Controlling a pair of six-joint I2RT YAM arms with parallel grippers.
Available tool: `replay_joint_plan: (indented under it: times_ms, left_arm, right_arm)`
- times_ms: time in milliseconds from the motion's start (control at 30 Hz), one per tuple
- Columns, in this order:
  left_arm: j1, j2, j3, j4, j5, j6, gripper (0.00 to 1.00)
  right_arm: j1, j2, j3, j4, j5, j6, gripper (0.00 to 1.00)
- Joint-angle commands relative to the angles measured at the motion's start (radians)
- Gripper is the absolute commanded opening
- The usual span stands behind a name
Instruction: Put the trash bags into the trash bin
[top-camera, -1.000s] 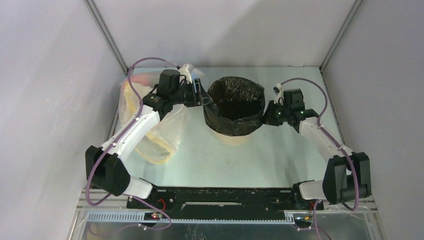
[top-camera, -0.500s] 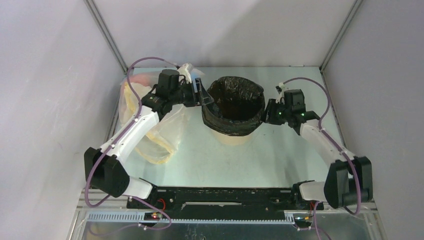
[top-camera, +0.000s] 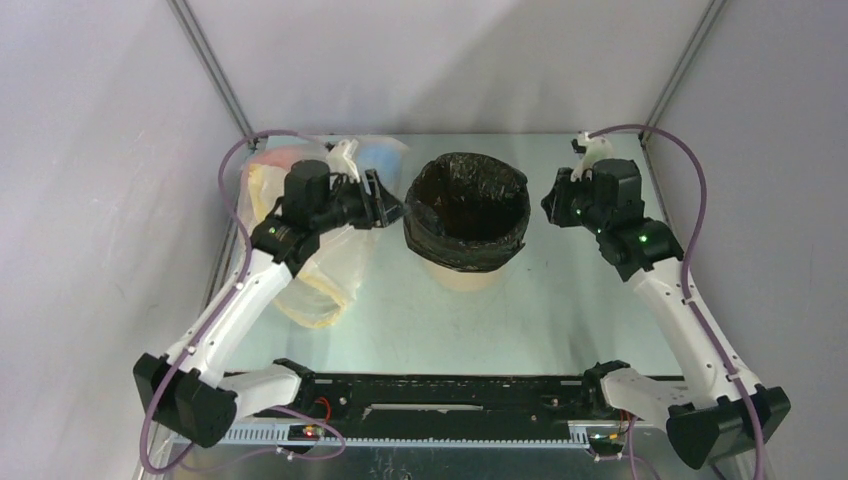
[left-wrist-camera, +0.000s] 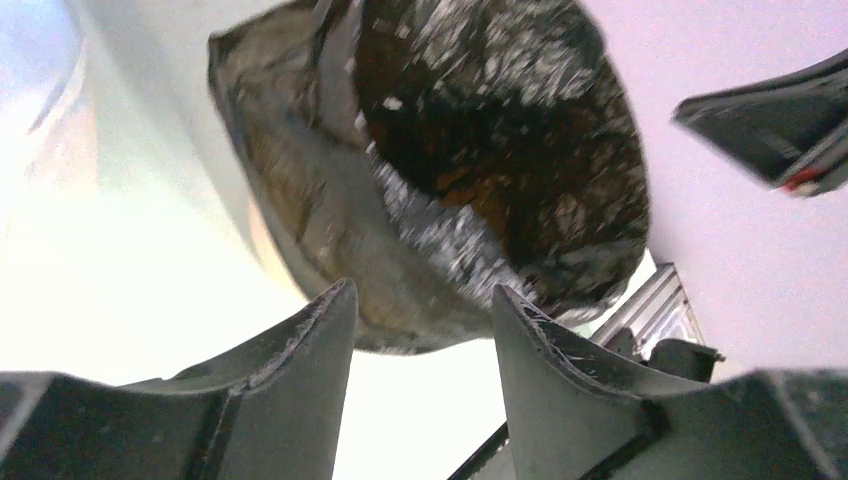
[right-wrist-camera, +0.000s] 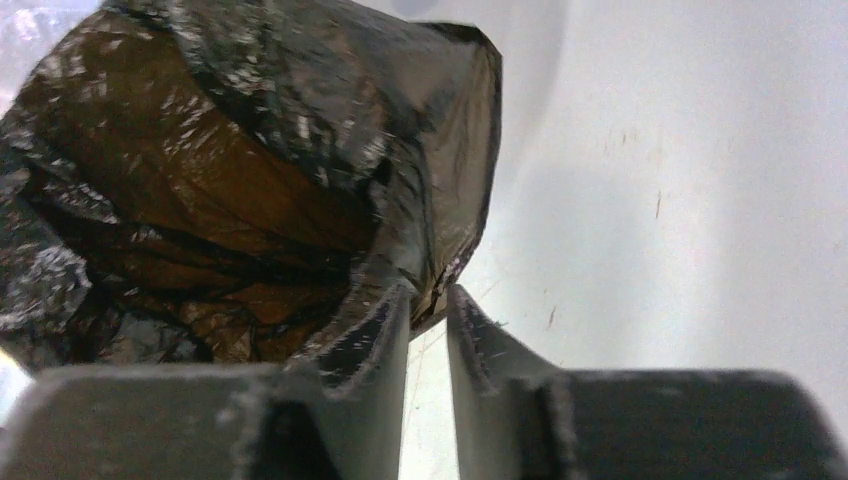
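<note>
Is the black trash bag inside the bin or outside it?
Inside. The black trash bag lines the trash bin, mouth spread open, edge folded over the rim; only the bin's tan base shows.

Robotics lab test cell. Table (top-camera: 560, 300) boxed by plain pale panel walls (top-camera: 90, 150) on 3 sides; aluminium frame posts (top-camera: 213, 75) rise at table's far corners. 2 white-and-black robot arms (top-camera: 240, 300) bolted to black rail (top-camera: 450, 392) at table's near edge; purple cables (top-camera: 625, 127) loop above table; slotted cable duct (top-camera: 420, 437) just nearer than rail.

No legible text, labels, brands, numbers or signs anywhere
</note>
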Motion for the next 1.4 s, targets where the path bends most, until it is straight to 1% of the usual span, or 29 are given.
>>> replay_joint_plan:
  times_ms: [0, 67, 100, 233, 300, 433, 733, 933, 1200, 1367]
  left_arm:
    - [0.033, -0.086, -0.128, 0.056, -0.012, -0.01, 0.58]
    - [0.036, -0.101, -0.175, 0.08, -0.001, -0.02, 0.57]
    - [0.036, -0.104, -0.193, 0.103, 0.001, -0.025, 0.57]
    - [0.036, -0.102, -0.246, 0.188, 0.029, -0.06, 0.57]
    - [0.036, -0.086, -0.254, 0.206, 0.042, -0.066, 0.56]
    - [0.036, -0.048, -0.264, 0.225, 0.053, -0.066, 0.54]
    - [0.036, 0.029, -0.284, 0.265, 0.073, -0.066, 0.52]
    - [0.036, 0.037, -0.319, 0.278, 0.051, -0.062, 0.52]
    - [0.036, 0.052, -0.364, 0.301, 0.045, -0.059, 0.51]
    - [0.036, 0.055, -0.382, 0.314, 0.039, -0.059, 0.5]
  right_arm:
    - [0.068, 0.005, 0.139, -0.073, 0.049, -0.074, 0.17]
    - [0.121, 0.044, 0.205, -0.106, 0.037, -0.109, 0.03]
    - [0.15, 0.068, 0.238, -0.121, 0.038, -0.121, 0.0]
    - [0.254, 0.186, 0.354, -0.185, 0.045, -0.161, 0.0]
    - [0.295, 0.26, 0.406, -0.224, 0.049, -0.168, 0.0]
    - [0.338, 0.366, 0.446, -0.256, 0.044, -0.176, 0.0]
    - [0.368, 0.499, 0.437, -0.251, -0.013, -0.186, 0.0]
    - [0.395, 0.589, 0.421, -0.261, 0.013, -0.198, 0.0]
    - [0.39, 0.696, 0.368, -0.225, 0.027, -0.178, 0.0]
    - [0.368, 0.745, 0.34, -0.187, -0.011, -0.156, 0.0]
